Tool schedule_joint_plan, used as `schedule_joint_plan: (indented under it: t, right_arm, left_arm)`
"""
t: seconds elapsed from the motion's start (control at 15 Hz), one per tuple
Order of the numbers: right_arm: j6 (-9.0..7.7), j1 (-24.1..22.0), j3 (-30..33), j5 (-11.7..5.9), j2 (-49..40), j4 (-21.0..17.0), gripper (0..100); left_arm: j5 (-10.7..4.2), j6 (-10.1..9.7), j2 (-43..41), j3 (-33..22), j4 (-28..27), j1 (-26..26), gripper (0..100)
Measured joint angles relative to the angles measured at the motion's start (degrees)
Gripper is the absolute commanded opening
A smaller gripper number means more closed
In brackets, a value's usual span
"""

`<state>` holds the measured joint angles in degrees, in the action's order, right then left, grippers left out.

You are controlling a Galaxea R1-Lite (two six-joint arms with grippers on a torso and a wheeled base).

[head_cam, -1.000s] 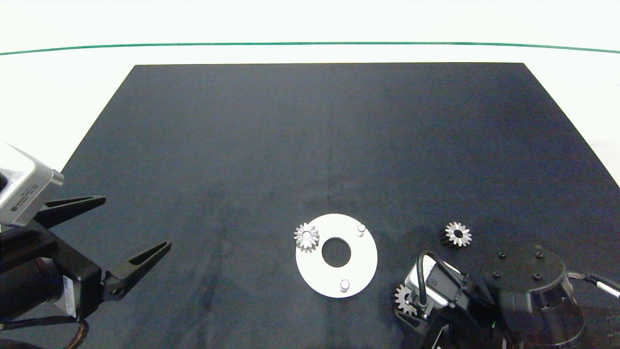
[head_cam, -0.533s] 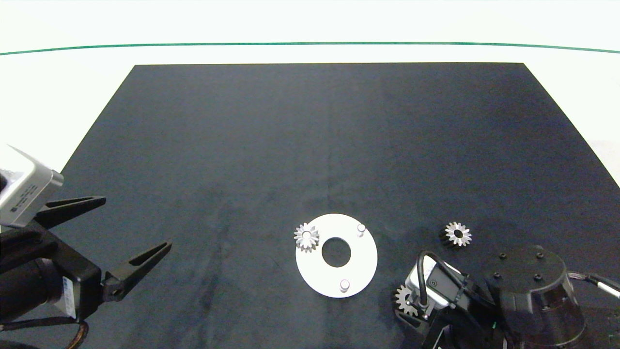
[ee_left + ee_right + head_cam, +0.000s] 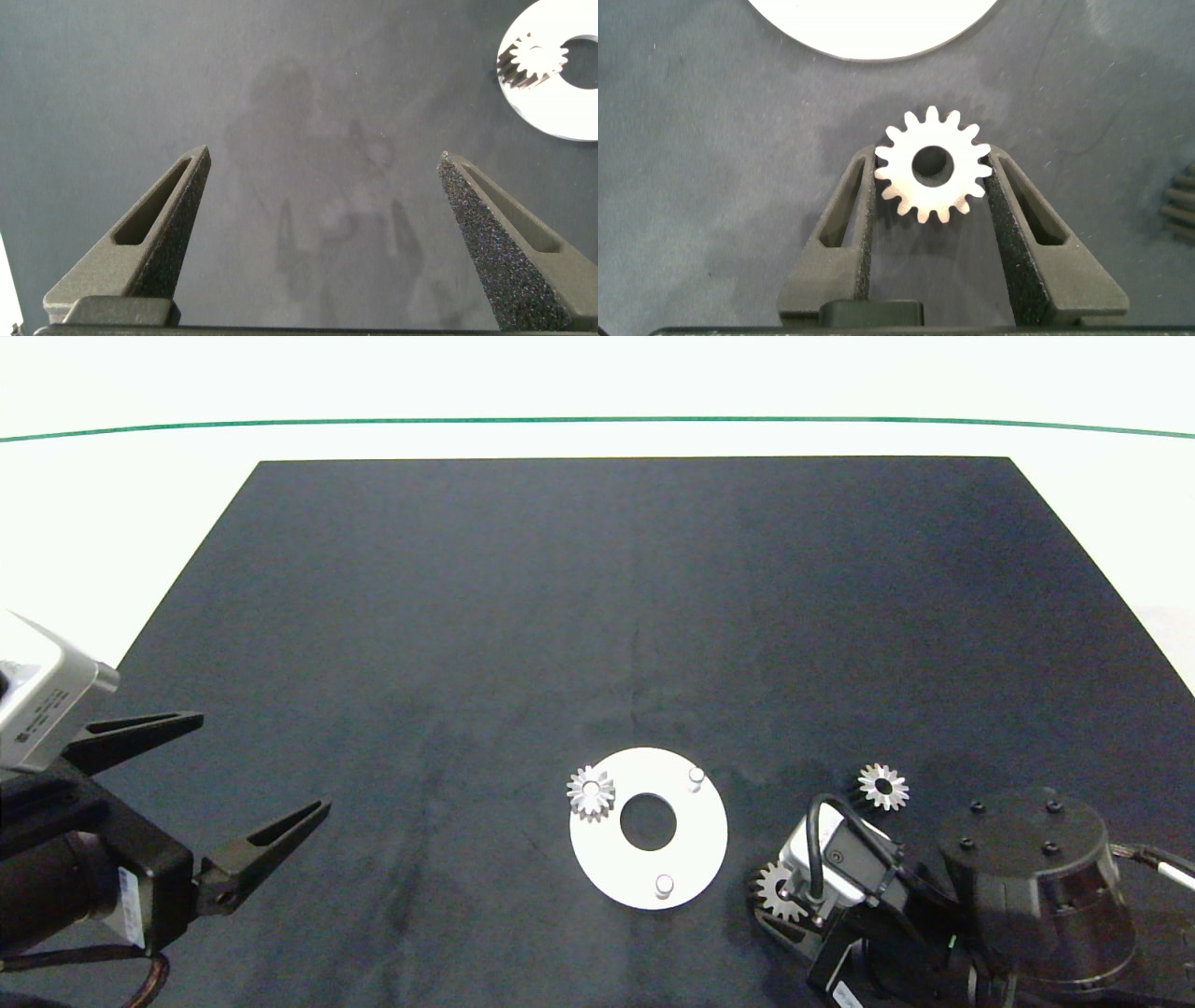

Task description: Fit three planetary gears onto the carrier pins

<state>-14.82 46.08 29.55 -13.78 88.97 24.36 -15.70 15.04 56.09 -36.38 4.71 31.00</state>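
Surface: dark mat [image 3: 597, 616] over a pale table [image 3: 112, 504], green line along the far side.
Landmark: white disc [image 3: 686, 849] with a big centre hole, flat on the mat.
Pins: three on the disc; two bare [image 3: 695, 775] [image 3: 664, 884], one already wearing a gear.
Gears: three in all. One seated [image 3: 591, 791] on the disc's left pin; one loose [image 3: 883, 786] on the mat, well right of the disc; one [image 3: 931, 164] just right of the disc's near edge, between the right claw's fingers.
Right claw [image 3: 931, 182]: clenched on that gear, fingers pressing the teeth on both sides, bore facing up, likely so it can drop straight over a pin.
Left claw [image 3: 325, 201]: released, fingers spread wide, far left of the disc, parked clear of the work.
Stage, by judgement: one of three installed, second gear gripped low by the mat.
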Motion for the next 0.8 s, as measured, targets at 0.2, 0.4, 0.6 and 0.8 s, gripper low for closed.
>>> schedule_joint_plan:
  t: [0.2, 0.4, 0.6, 0.8]
  right_arm:
    - [-0.09, 0.28, 1.12, 0.05, -0.35, 0.2, 4]
    - [-0.02, 1.27, 2.95, 0.06, -0.9, 0.02, 4]
    - [1.16, 2.38, 3.94, 0.05, -1.1, -0.05, 4]
    - [3.12, 4.55, 4.96, 0.06, -0.62, -0.18, 4]
  left_arm:
    - [0.24, 0.0, -0.02, -0.17, 0.0, 0.02, 100]
    - [0.71, 0.0, -0.02, -0.2, 0.0, 0.04, 100]
    - [0.77, 0.05, -0.28, -0.45, 0.02, 0.0, 100]
    - [0.79, 0.37, -1.16, -0.89, -0.02, 0.0, 100]
